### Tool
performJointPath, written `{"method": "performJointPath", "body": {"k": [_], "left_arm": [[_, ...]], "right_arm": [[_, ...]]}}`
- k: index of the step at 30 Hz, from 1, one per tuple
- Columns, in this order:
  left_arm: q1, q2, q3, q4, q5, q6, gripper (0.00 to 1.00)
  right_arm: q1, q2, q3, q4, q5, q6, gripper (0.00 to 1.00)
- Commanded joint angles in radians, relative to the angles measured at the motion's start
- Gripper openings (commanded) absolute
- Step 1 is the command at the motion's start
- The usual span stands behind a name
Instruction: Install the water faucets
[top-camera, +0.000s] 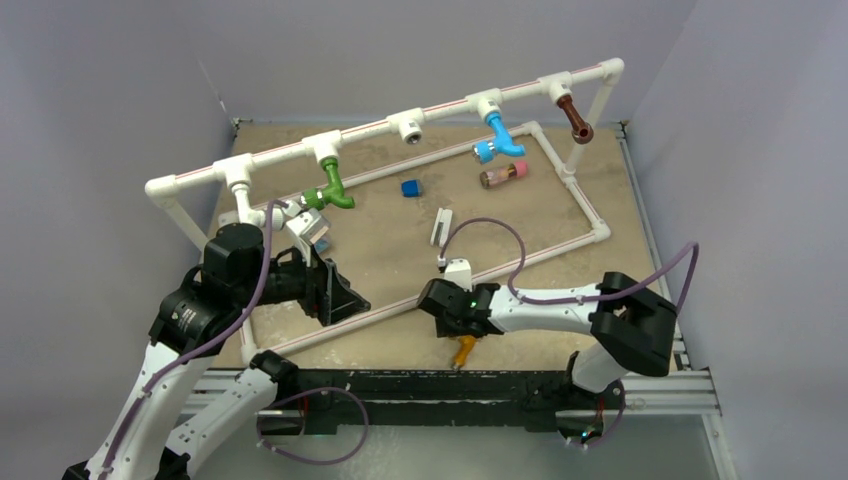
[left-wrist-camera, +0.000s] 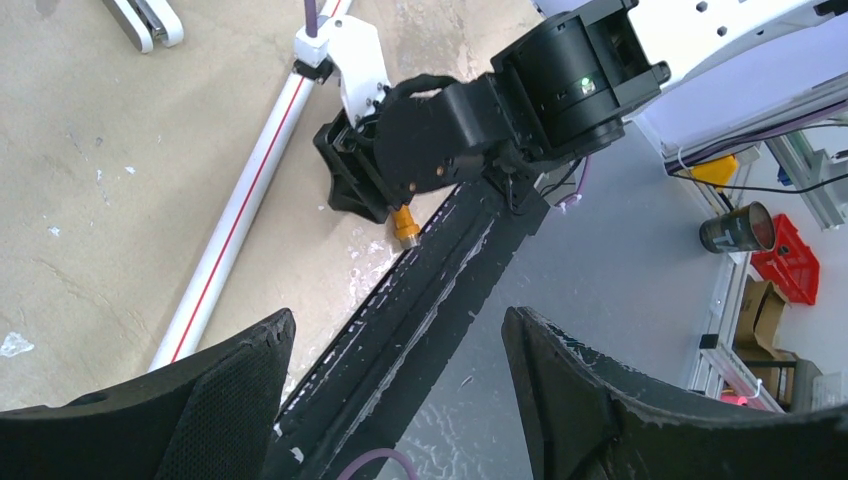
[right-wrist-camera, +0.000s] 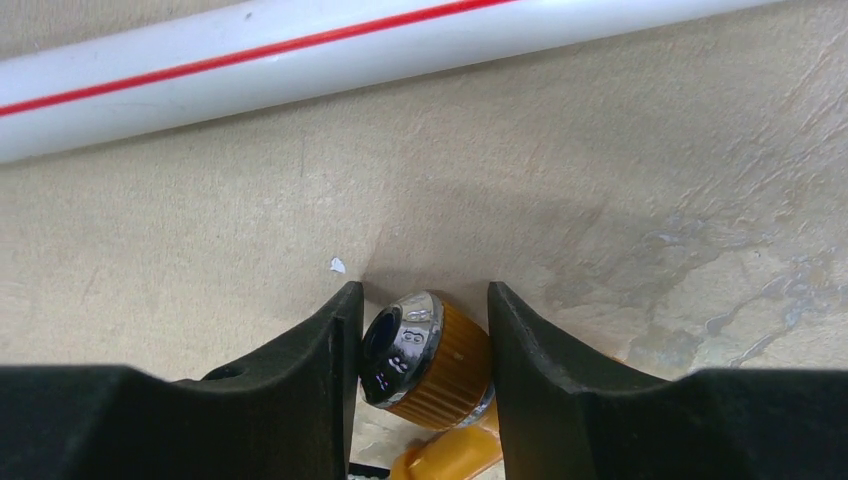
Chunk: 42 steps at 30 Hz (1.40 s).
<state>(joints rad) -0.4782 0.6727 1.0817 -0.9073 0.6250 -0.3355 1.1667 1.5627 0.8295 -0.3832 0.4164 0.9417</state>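
Two grippers: right gripper (right-wrist-camera: 422, 302) pinches the orange faucet (right-wrist-camera: 440, 365) at the board's (top-camera: 400, 250) 6 o'clock edge, outside the near pipe (right-wrist-camera: 300, 60). Left gripper (left-wrist-camera: 400, 395), at 9 o'clock, gapes wide and empty.

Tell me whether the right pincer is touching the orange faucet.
Touching. Right wrist view: the right pincer meets the orange faucet on both sides, no gap.

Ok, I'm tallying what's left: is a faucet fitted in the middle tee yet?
No, the middle tee shows a bare socket, between the green faucet and the blue faucet.
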Motion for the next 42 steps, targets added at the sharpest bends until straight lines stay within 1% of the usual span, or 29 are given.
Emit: {"method": "performJointPath", "body": {"k": [1, 6, 11, 13, 15, 18, 19, 22, 24, 27, 30, 33, 37, 39, 42], "left_arm": [[0.001, -0.011, 0.009, 0.011, 0.02, 0.021, 0.75], [0.001, -0.026, 0.005, 0.002, 0.009, 0.026, 0.75], [0.002, -0.029, -0.003, 0.013, 0.016, 0.019, 0.75], [0.001, -0.031, -0.005, 0.015, 0.019, 0.015, 0.75], [0.001, -0.033, -0.006, 0.014, 0.021, 0.013, 0.75], [0.001, -0.038, -0.009, 0.008, 0.018, 0.012, 0.75], [0.001, -0.04, -0.009, 0.007, 0.016, 0.012, 0.75], [0.001, -0.042, -0.011, 0.006, 0.012, 0.009, 0.75], [0.001, -0.041, -0.011, 0.005, 0.009, 0.007, 0.75], [0.002, -0.04, -0.011, 0.005, 0.009, 0.007, 0.75], [0.001, -0.04, -0.012, 0.005, 0.008, 0.007, 0.75], [0.001, -0.04, -0.015, 0.007, 0.007, 0.007, 0.75], [0.002, -0.038, -0.019, 0.01, 0.006, 0.009, 0.75], [0.002, -0.038, -0.019, 0.01, 0.004, 0.01, 0.75], [0.002, -0.033, -0.024, 0.014, 0.004, 0.01, 0.75]], "right_arm": [[-0.064, -0.059, -0.088, -0.013, -0.059, 0.081, 0.0], [-0.155, -0.223, -0.163, 0.025, -0.071, 0.157, 0.0], [-0.206, -0.302, -0.182, 0.027, -0.053, 0.27, 0.0], [-0.209, -0.314, -0.182, 0.029, -0.047, 0.302, 0.06], [-0.211, -0.32, -0.183, 0.023, -0.038, 0.337, 0.16], [-0.213, -0.323, -0.186, 0.023, -0.032, 0.364, 0.23], [-0.213, -0.323, -0.189, 0.027, -0.035, 0.368, 0.24], [-0.215, -0.321, -0.195, 0.046, -0.046, 0.379, 0.39], [-0.215, -0.313, -0.196, 0.047, -0.048, 0.384, 0.41], [-0.214, -0.304, -0.19, 0.038, -0.047, 0.382, 0.46], [-0.214, -0.307, -0.184, 0.03, -0.047, 0.367, 0.55], [-0.214, -0.316, -0.179, 0.025, -0.045, 0.338, 0.6], [-0.214, -0.325, -0.164, 0.013, -0.03, 0.284, 0.63], [-0.215, -0.328, -0.15, 0.013, 0.007, 0.226, 0.64], [-0.211, -0.331, -0.129, 0.013, 0.006, 0.133, 0.66]]}}
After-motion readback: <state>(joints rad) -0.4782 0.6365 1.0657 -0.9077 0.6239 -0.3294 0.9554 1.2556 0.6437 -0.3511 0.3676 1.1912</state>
